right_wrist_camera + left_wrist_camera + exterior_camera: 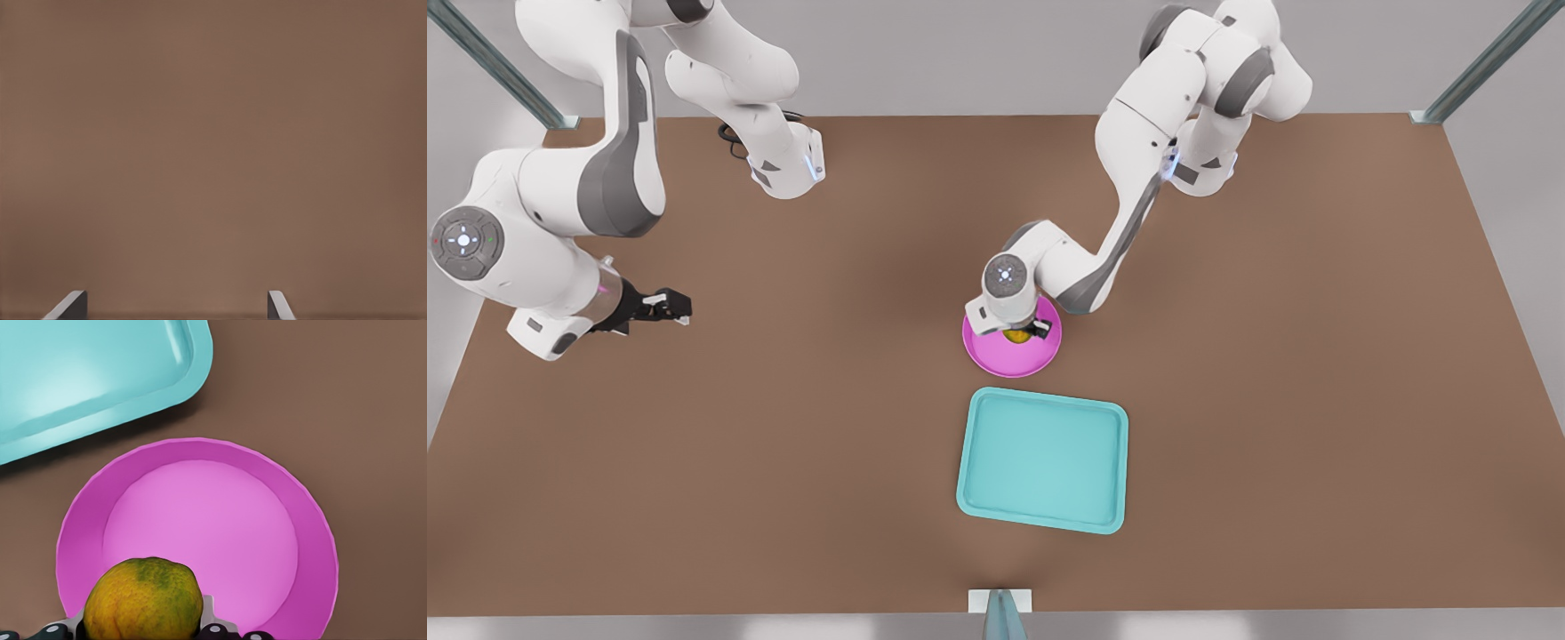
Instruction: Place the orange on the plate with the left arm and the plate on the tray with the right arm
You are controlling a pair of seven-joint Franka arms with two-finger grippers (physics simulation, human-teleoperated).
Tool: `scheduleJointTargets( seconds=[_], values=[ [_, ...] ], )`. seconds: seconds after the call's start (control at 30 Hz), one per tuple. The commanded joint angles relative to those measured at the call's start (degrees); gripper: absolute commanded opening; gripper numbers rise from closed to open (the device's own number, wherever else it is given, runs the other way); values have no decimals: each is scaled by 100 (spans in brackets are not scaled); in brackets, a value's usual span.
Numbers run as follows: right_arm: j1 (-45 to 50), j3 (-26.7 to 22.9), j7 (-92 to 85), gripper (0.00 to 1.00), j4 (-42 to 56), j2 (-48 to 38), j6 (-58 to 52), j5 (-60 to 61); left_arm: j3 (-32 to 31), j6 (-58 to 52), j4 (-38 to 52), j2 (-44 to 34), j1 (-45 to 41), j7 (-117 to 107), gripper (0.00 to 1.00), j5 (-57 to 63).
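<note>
The pink plate point(1007, 359) lies on the table just behind the teal tray point(1042, 460), apart from it. My left gripper point(1023, 335) hangs over the plate's far part, shut on the orange point(1015, 336). In the left wrist view the yellow-green orange point(143, 600) sits between the fingers point(219, 630) above the plate's point(200, 527) rim, with a corner of the tray point(80, 373) beyond. My right gripper point(674, 307) waits open near the front view's left edge, holding nothing; its fingertips point(70, 307) stand wide apart over bare table.
The brown table point(1272, 400) stretches wide on both sides of the tray. Metal frame posts point(1485, 62) stand at the back corners, and a small bracket point(1000, 601) sits at the front edge.
</note>
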Motion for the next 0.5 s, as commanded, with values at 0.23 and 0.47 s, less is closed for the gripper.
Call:
scheduleJointTargets(
  seconds=[0.23, 0.47],
  values=[
    [1464, 71, 1250, 100, -2039, 144, 2703, 1594, 422, -2306, 356, -1208, 349, -3075, 100, -448],
    [2659, 114, 1390, 100, -3147, 1014, 4857, 3220, 48, -5447, 2562, -2422, 3635, 2050, 100, 438]
  ],
)
